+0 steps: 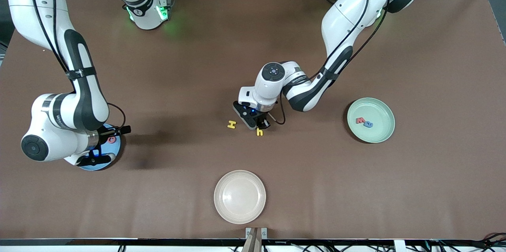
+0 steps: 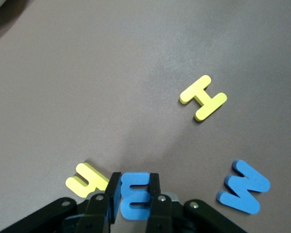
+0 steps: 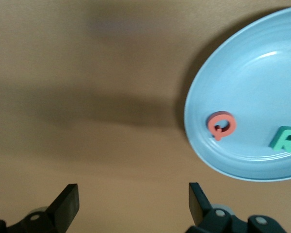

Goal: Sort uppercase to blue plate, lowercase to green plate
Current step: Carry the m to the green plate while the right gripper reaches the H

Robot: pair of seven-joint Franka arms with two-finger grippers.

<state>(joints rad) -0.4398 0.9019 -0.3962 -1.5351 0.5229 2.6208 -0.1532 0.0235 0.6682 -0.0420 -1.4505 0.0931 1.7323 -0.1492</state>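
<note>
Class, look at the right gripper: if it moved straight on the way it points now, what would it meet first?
Probably bare table beside the blue plate: the open right gripper points down next to the plate's rim. Depth is uncertain.

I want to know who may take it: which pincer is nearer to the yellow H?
Left. The left pincer is shut on the blue m beside the yellow H; the right pincer is open at the blue plate.
</note>
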